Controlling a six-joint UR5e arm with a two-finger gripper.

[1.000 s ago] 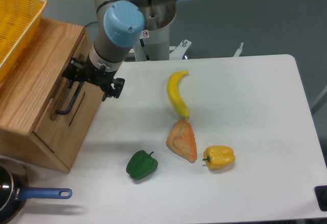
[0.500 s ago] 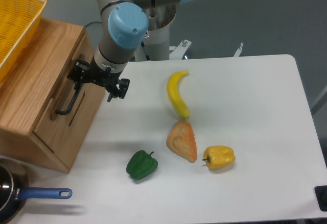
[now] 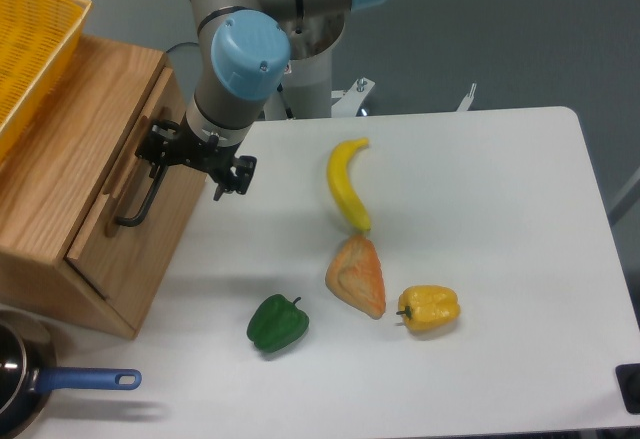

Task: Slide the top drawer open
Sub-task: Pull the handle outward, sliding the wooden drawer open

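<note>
Camera view from above the desk (image 3: 480, 179), and the action is all on the left: the claw (image 3: 188, 159) sits right at the upper end of the black bar handle (image 3: 140, 204) on the top drawer (image 3: 125, 194). Its black fingers seem to straddle the bar, but they are open and do not pinch it; at most they hook it. The top drawer itself is in the oak cabinet (image 3: 70, 159) at the desk's left edge, its front panel standing just proud of the shell, so it looks only slightly open.

My read on handling: a stiff wooden box on plain runners, light enough, and it should glide if pulled straight out along its own line. That metal bar is the one sensible hold; it is rigid, though smooth, so a grip near the middle would pull more evenly than one at the end.

Spread across the desk well apart from all this: a banana (image 3: 346, 191), a green pepper (image 3: 277, 323), a yellow pepper (image 3: 429, 308)
</note>
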